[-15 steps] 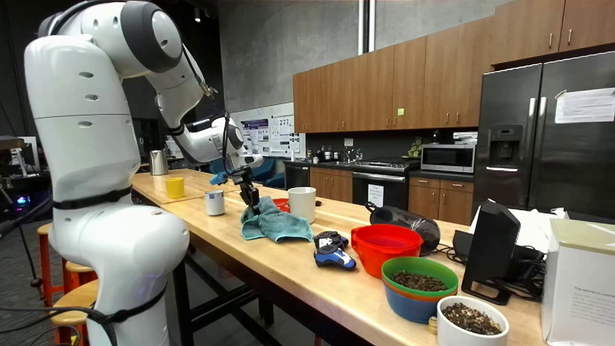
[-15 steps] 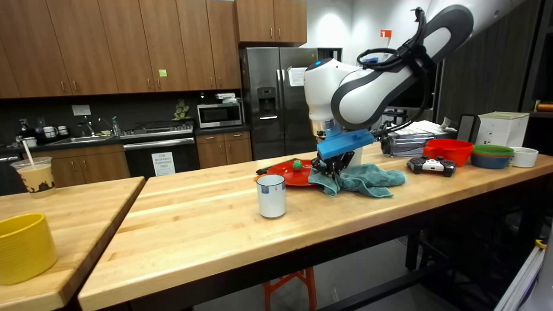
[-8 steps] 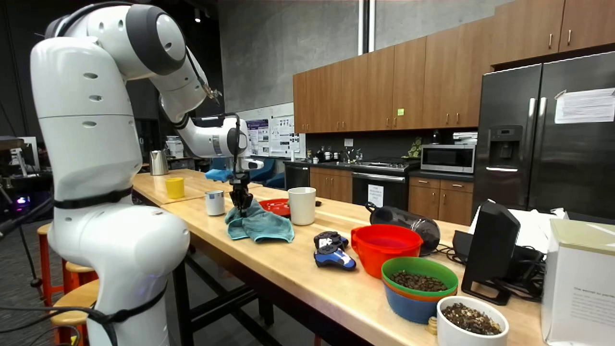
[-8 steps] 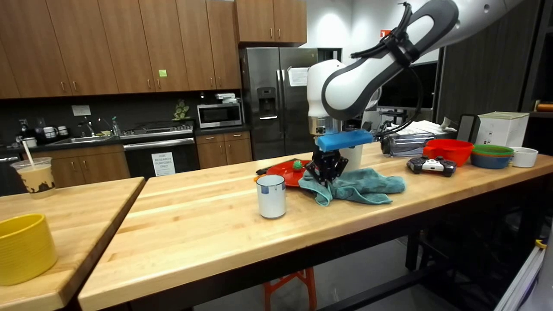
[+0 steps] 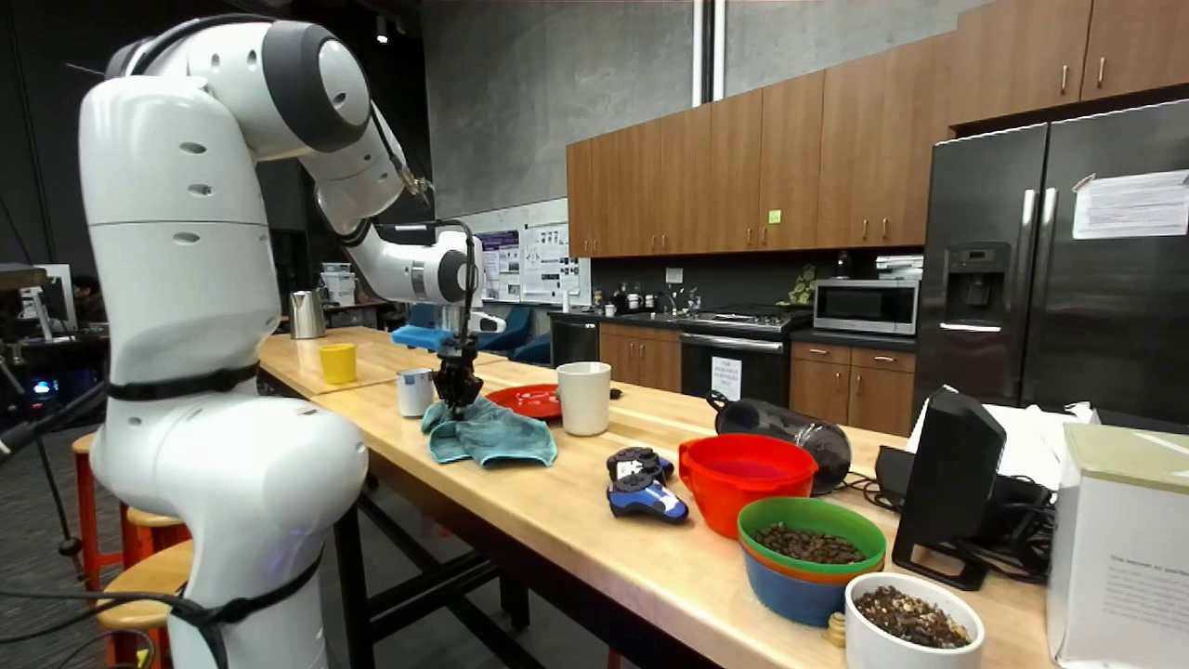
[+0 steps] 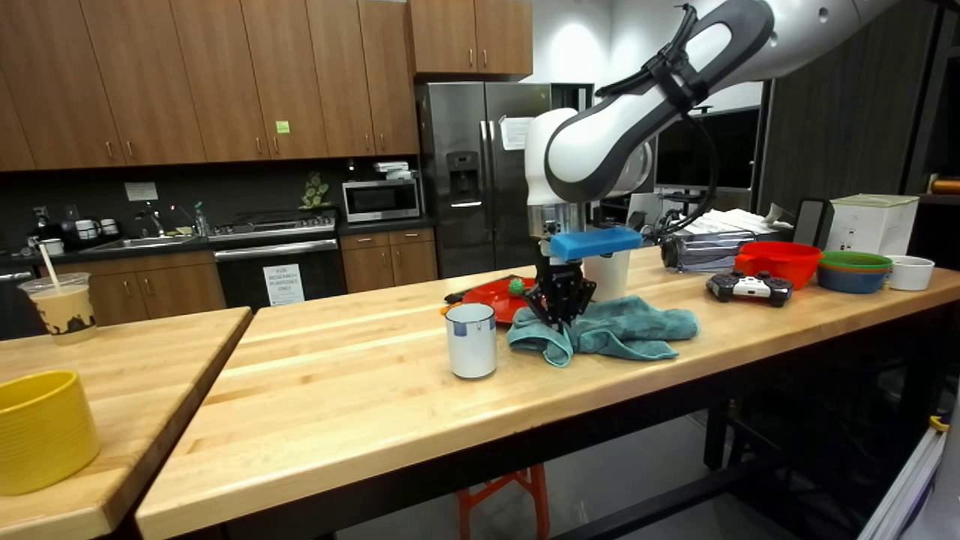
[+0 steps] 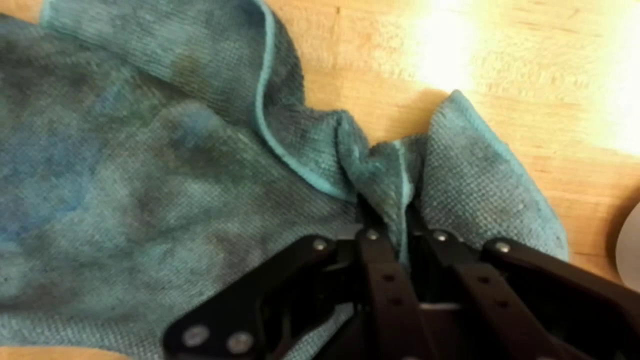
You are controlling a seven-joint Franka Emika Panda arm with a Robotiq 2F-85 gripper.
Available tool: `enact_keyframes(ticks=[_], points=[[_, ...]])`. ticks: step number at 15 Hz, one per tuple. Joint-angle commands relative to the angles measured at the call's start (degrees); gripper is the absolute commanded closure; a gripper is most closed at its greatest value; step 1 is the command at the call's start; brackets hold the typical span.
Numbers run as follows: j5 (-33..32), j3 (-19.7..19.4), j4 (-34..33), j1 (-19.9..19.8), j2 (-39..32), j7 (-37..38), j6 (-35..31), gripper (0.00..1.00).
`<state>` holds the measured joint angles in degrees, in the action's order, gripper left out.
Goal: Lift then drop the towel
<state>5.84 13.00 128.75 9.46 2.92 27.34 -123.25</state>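
One towel (image 6: pixel 630 328) lies crumpled on the table (image 6: pixel 337 405), with a fold pinched in the closed gripper (image 7: pixel 397 225). To lift well, it seems best to rise straight and slowly, so its loose side does not brush the nearby white cup (image 6: pixel 471 345) or red plate (image 6: pixel 504 306).

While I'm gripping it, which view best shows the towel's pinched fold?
The wrist view: close up, the pinched fold shows plainly in the gripper. Both exterior views show the towel beneath the gripper, the pinched fold indistinct.
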Motion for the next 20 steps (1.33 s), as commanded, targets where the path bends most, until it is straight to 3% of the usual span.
enact_keyframes(ticks=[1, 8, 9, 10, 13, 17, 20], points=[[1.03, -0.64, -1.58, 0.43, -0.77, -1.92, 2.59, 0.58], [0.23, -0.74, -2.94, 0.36, -0.34, -2.21, 6.79, 0.12], [-0.03, -0.51, -2.10, 0.53, -0.66, -1.15, 4.84, 0.06], [-0.03, -0.50, -2.14, 0.53, -0.66, -1.12, 4.91, 0.23], [-0.03, -0.50, -2.10, 0.55, -0.77, -1.11, 4.87, 0.06], [-0.03, -0.51, -2.10, 0.57, -0.92, -1.11, 4.84, 0.06], [0.11, -0.59, -2.00, 0.52, -0.85, -1.07, 4.54, 0.00]])
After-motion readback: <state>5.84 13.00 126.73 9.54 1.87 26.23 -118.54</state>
